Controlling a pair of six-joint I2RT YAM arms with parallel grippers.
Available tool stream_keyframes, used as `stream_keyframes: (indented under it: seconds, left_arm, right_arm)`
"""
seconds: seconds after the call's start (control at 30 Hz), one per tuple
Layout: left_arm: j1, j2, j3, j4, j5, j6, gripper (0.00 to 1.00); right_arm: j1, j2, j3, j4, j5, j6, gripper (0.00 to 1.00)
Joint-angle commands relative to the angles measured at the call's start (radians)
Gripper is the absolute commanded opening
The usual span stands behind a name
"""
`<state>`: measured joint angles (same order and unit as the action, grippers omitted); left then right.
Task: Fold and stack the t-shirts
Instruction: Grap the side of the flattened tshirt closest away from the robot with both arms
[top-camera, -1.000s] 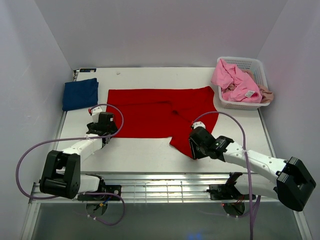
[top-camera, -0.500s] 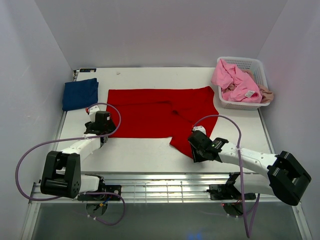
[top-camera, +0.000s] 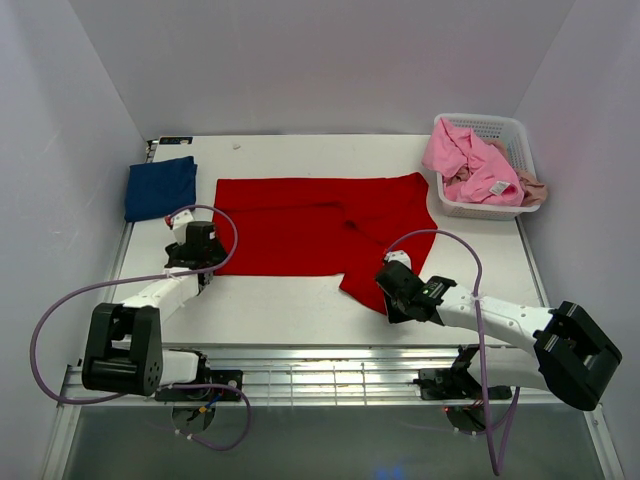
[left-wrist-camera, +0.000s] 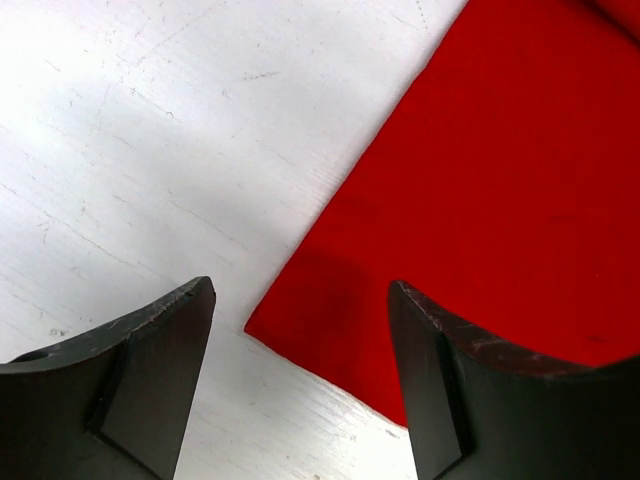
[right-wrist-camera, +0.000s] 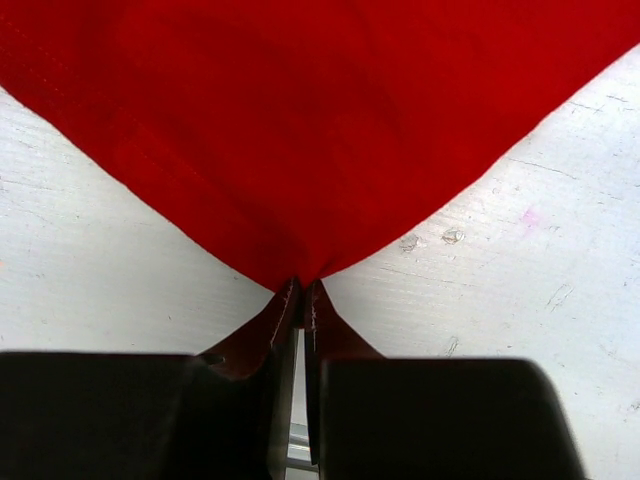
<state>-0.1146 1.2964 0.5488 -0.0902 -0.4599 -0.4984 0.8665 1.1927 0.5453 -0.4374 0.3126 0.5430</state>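
We see the red t-shirt (top-camera: 320, 225) spread flat on the table (top-camera: 290, 305). Our right gripper (right-wrist-camera: 303, 290), fingers pressed together, pinches its near right corner. Our left gripper (left-wrist-camera: 300, 288) stands spread wide over its near left corner. The navy t-shirt (top-camera: 160, 187) lies beside its far left corner; pink t-shirts (top-camera: 470, 165) fill the basket (top-camera: 500, 125) off its far right corner

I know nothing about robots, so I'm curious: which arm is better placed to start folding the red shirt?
Probably the right. The right gripper is shut on a near corner of the red t-shirt, ready to lift it. The left gripper stands open over another corner, gripping nothing.
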Motion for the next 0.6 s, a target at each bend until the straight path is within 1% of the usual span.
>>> stream_keyframes:
  seconds: [0.0,0.1,0.13,0.2,0.23,0.27,0.33,0.43,0.47,0.57]
  left_arm:
    - [0.019,0.02,0.016,0.035,0.007,0.014,0.8]
    - [0.032,0.067,0.039,0.026,0.026,0.023,0.75]
    - [0.035,0.079,0.054,0.015,0.032,0.015,0.71]
    - [0.036,0.105,0.06,0.001,0.035,0.014,0.66]
    - [0.038,0.112,0.059,0.001,0.035,0.014,0.6]
    - [0.039,0.116,0.059,0.0,0.033,0.012,0.55]
    - [0.046,0.124,0.059,-0.003,0.038,0.012,0.47]
    - [0.05,0.13,0.062,-0.006,0.043,0.011,0.38]
    - [0.05,0.133,0.065,-0.009,0.044,0.011,0.33]
    - [0.052,0.139,0.069,-0.025,0.046,0.004,0.29]
  right_arm:
    - [0.006,-0.01,0.01,-0.03,0.043,0.0,0.08]
    - [0.006,-0.028,0.024,-0.037,0.048,-0.006,0.08]
    - [0.006,-0.03,0.025,-0.035,0.049,-0.011,0.08]
    - [0.006,-0.025,0.034,-0.04,0.048,-0.014,0.08]
    - [0.008,-0.019,0.039,-0.038,0.048,-0.018,0.08]
    - [0.006,-0.016,0.041,-0.037,0.046,-0.02,0.08]
    - [0.006,-0.004,0.041,-0.031,0.046,-0.021,0.08]
    - [0.006,0.002,0.038,-0.024,0.04,-0.021,0.08]
    - [0.006,-0.001,0.035,-0.02,0.037,-0.021,0.08]
    - [0.006,0.001,0.035,-0.02,0.039,-0.018,0.08]
